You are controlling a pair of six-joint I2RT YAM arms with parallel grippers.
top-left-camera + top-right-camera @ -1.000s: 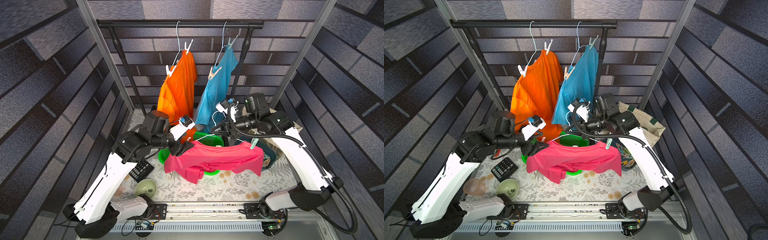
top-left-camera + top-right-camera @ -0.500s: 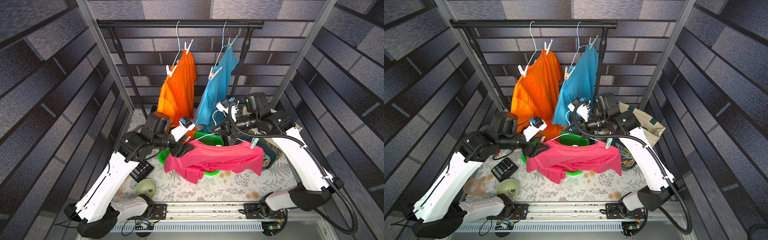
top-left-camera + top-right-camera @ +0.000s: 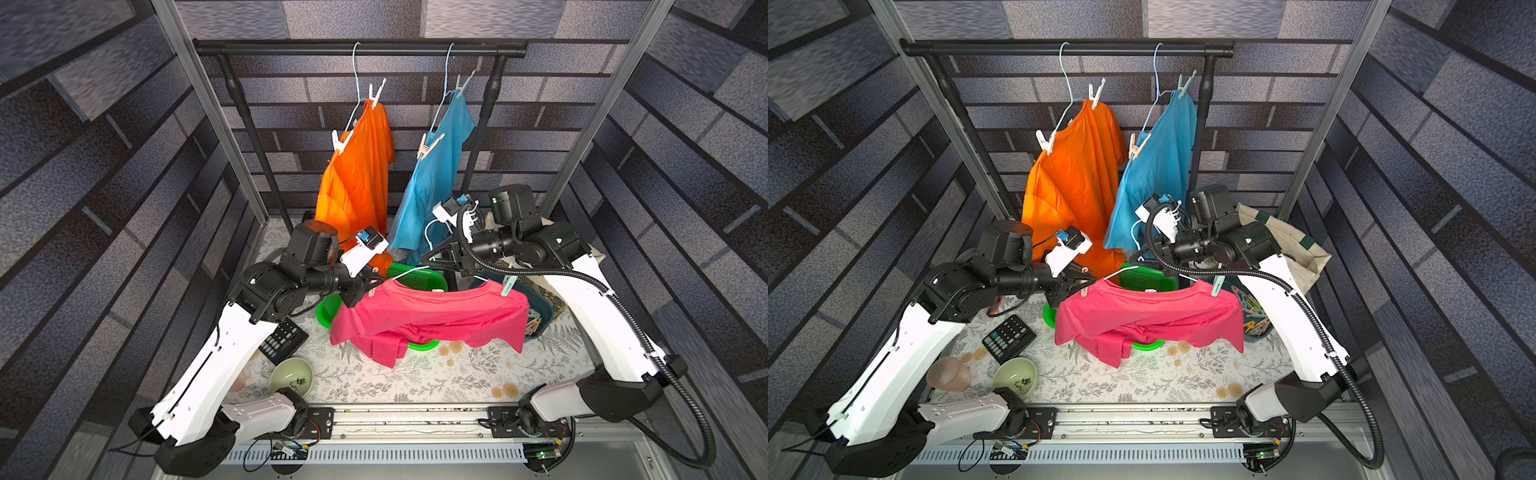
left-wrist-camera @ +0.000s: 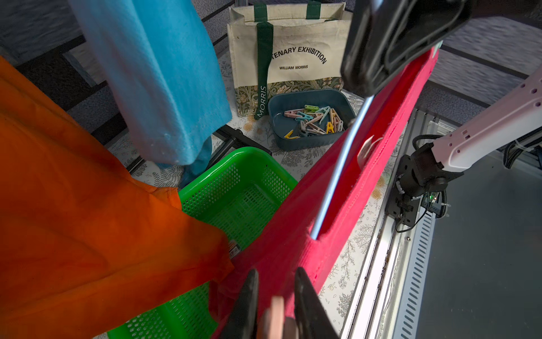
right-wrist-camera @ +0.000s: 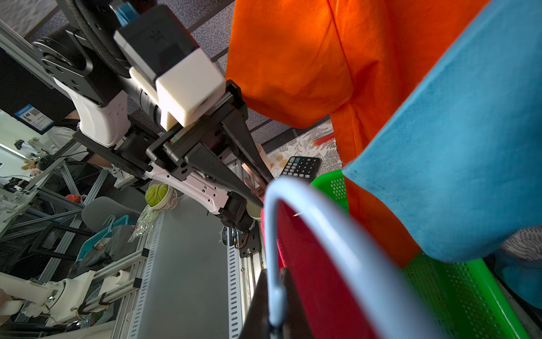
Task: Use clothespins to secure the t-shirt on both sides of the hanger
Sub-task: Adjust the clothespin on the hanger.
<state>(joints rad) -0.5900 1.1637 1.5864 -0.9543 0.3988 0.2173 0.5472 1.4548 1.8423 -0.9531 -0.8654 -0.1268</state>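
Since a second ago our left gripper [image 4: 275, 274] has brought the peach clothespin [image 4: 274, 312] to the unpinned shoulder of the pink t-shirt [image 3: 432, 311]. Our right gripper [image 5: 274, 274] pinches the hanger hook [image 5: 272, 240]; we want fabric and wire both inside before releasing.

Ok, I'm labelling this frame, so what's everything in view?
pink t-shirt: one, pink, on the hanger
hanger: one, pale blue, hook in right tool
mint clothespin: one, mint, clipped on pink t-shirt by right arm
peach clothespin: one, peach, in left tool
loose clothespins: many, pastel, in tray
tray: one, dark blue, beside tote bag
tote bag: one, cream and green, upright
orange shirt: one, orange, hanging from rail
blue shirt: one, blue, hanging from rail
basket: one, green, beneath orange shirt's hem
calculator: one, black, beside left arm
bowl: one, pale green, by calculator
left tool: one, black, closed on peach clothespin
right tool: one, black, closed on hanger
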